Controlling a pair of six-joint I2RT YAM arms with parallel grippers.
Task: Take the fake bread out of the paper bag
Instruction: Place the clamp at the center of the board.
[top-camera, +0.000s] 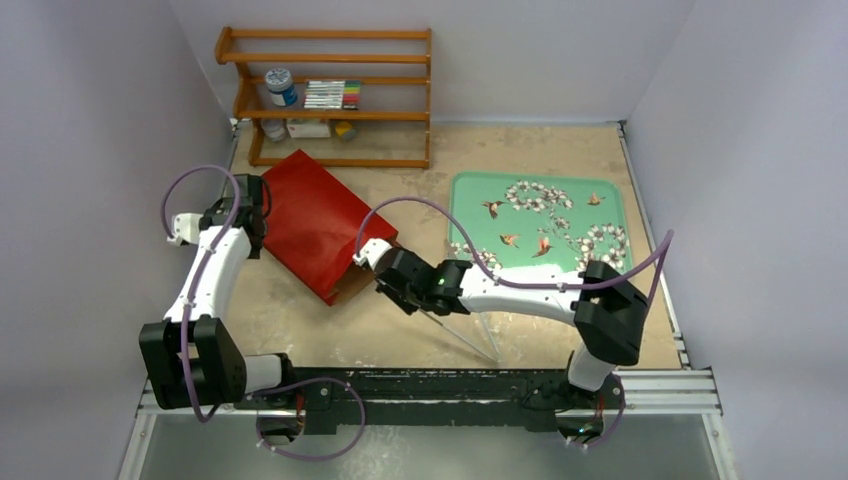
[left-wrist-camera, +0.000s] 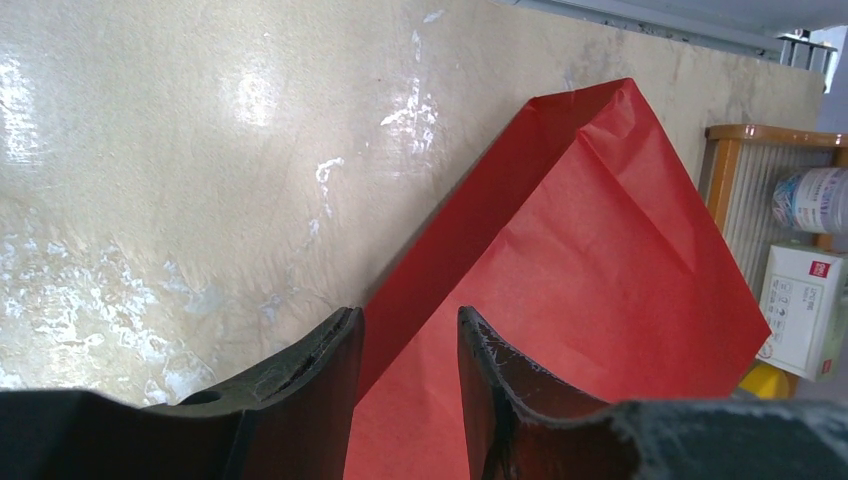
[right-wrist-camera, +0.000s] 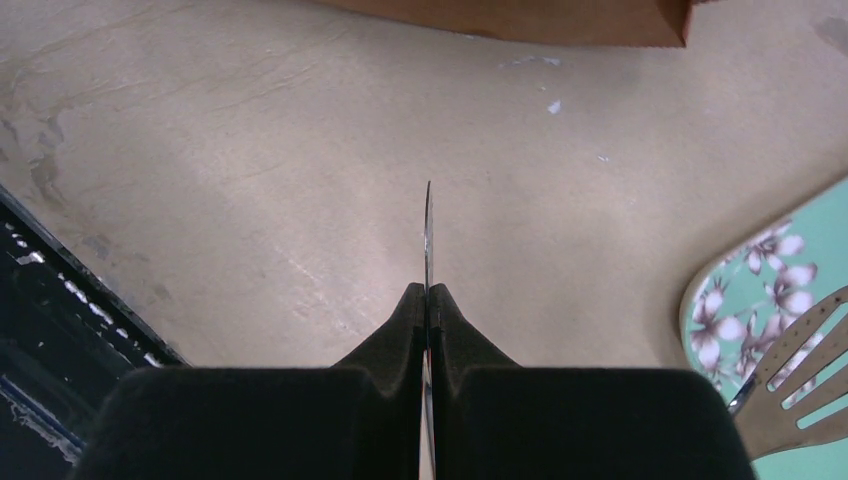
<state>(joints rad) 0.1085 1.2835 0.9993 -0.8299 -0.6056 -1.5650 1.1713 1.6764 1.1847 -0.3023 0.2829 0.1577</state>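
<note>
The paper bag (top-camera: 315, 225) lies flat on the table, red side up, with its brown open mouth (top-camera: 352, 285) facing my right gripper. No fake bread shows in any view. My left gripper (top-camera: 250, 212) is open at the bag's far left edge; in the left wrist view (left-wrist-camera: 410, 320) the red paper (left-wrist-camera: 600, 260) fills the gap between its fingers. My right gripper (top-camera: 388, 285) is just in front of the bag's mouth, shut on a thin arm of the metal tongs (right-wrist-camera: 428, 230). The tongs (top-camera: 470, 340) trail back toward the table's near edge.
A green flowered tray (top-camera: 540, 220) lies to the right of the bag. A wooden shelf (top-camera: 330, 95) with a jar, markers and a box stands at the back. A black rail (top-camera: 450, 385) runs along the near edge. The tongs' slotted head (right-wrist-camera: 800, 345) lies by the tray's corner.
</note>
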